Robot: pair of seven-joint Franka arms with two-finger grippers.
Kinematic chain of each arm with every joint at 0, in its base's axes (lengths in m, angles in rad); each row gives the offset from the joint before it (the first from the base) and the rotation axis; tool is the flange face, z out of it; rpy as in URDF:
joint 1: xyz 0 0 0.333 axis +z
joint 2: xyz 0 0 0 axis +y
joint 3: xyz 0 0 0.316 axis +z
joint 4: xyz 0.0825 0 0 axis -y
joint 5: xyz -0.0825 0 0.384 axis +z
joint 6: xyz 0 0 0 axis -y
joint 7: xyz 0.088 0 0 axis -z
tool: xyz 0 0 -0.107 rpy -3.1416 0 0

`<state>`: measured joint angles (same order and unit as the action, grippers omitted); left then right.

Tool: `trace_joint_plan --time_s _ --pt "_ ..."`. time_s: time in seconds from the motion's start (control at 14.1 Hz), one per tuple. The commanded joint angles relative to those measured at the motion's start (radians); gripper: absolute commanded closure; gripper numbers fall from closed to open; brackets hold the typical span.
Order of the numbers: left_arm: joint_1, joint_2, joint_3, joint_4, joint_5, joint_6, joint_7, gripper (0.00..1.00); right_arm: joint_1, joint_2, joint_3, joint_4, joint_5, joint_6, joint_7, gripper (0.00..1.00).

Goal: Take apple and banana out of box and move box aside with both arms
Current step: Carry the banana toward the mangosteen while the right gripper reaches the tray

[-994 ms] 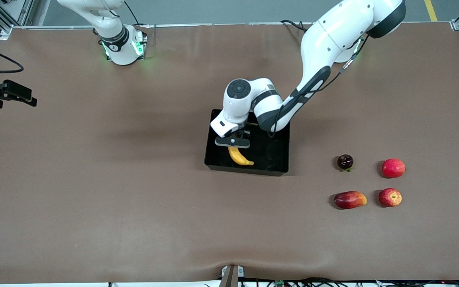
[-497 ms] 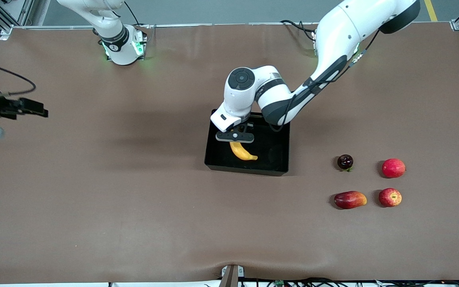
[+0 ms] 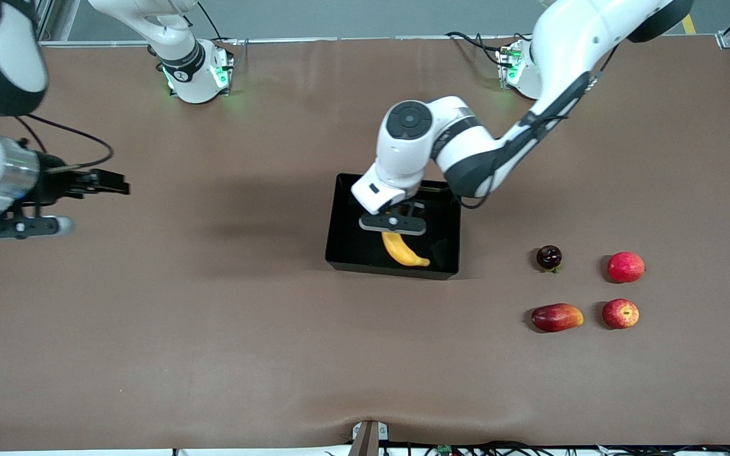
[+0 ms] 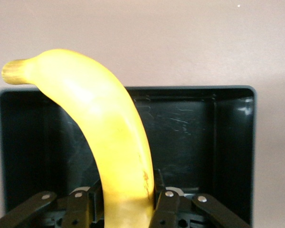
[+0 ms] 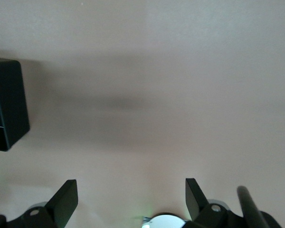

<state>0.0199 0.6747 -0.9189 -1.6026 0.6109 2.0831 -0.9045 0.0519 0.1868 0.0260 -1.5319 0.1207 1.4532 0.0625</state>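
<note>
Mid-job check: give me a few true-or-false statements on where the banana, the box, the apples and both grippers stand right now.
1. The left gripper is shut on the banana. True.
2. The banana hangs over bare table. False: it is over the box.
3. The right gripper is open and holds nothing. True.
4. The streaked apple is in the box. False: it lies on the table toward the left arm's end.
5. The mango lies beside the streaked apple. True.

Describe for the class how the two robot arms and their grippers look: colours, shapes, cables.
Both arms are glossy white with dark grey joint bands and round grey end caps. Black cables trail along each. The left gripper and right gripper are black, with flat fingers. Green lights glow at both bases.
</note>
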Motion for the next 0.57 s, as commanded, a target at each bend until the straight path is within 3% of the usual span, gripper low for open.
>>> trace_joint_plan --time_s 0.0,0.21,0.5 --pt "0.19 -0.02 -0.137 -0.026 0.003 -0.081 0.137 1.0 0.037 -0.015 -0.003 -0.082 0.034 0.073 0.071 0.0" --pt "0.374 -0.021 -0.265 -0.068 0.003 -0.208 0.313 1.0 0.11 -0.01 -0.003 -0.089 0.057 0.127 0.195 0.0" --pt "0.648 -0.024 -0.402 -0.183 0.021 -0.267 0.528 1.0 0.25 0.008 -0.003 -0.174 0.057 0.292 0.338 0.0"
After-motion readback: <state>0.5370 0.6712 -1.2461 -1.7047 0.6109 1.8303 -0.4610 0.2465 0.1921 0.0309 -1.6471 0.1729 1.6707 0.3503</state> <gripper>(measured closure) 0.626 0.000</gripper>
